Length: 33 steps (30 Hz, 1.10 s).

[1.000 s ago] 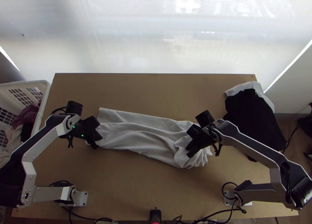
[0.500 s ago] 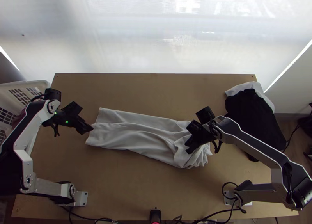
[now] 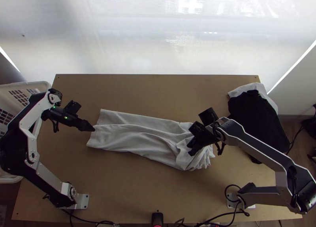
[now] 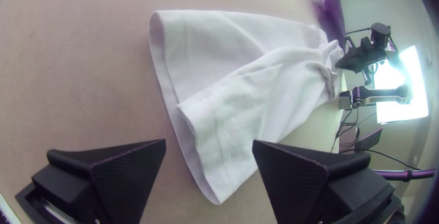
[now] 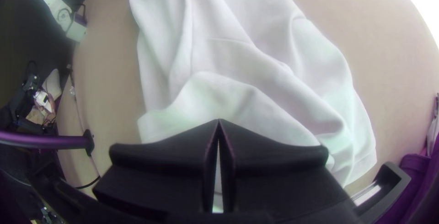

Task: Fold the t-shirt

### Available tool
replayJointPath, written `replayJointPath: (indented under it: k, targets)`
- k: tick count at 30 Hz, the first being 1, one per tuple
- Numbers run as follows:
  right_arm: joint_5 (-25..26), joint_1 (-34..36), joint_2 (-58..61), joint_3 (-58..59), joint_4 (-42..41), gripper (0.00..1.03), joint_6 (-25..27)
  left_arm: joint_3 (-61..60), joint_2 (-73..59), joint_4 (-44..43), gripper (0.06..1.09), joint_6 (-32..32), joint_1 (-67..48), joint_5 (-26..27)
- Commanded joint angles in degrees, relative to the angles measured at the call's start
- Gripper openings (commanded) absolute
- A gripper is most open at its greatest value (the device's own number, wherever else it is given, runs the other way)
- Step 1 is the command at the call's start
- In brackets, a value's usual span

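Loosely, the pale t-shirt (image 3: 138, 140) lies along the counter (image 3: 158, 94), one end just beyond the left end effector (image 3: 93, 129), fingers spread, its bunched end beneath the right end effector (image 3: 191, 151), fingers pressed together; whether they pinch cloth, I cannot tell.

A robotics lab or similar test space. Two jointed arms, a left arm (image 3: 29, 148) and a right arm (image 3: 260, 152), stand on metal base plates at the near edge of a plain wooden table (image 3: 138, 195). Black cables (image 3: 215, 218) trail along that edge, past a small black device (image 3: 157, 219). A white plastic basket (image 3: 46, 88) stands beside the table. Beyond the far edge hangs a pale, glowing surface (image 3: 118, 41), possibly a blind over a window, though glare blurs it.
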<state>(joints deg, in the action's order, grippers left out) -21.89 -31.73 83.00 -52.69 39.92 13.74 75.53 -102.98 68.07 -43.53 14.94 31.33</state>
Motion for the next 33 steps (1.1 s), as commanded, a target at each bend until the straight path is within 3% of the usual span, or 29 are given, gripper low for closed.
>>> replayJointPath:
  k: [1,20,33]
  targets:
    - [0.0,-0.18,-0.47,-0.22,0.07,0.02,0.06,2.08,-5.57,-0.57,0.98,0.37,1.32,1.01]
    - [0.0,-1.15,-0.38,0.04,-0.02,0.02,0.33,5.33,-11.89,-1.28,0.98,4.33,0.18,2.59]
    - [0.0,-1.23,-0.12,0.3,-0.02,0.02,0.59,4.81,-12.95,2.94,0.96,3.54,-0.17,4.88]
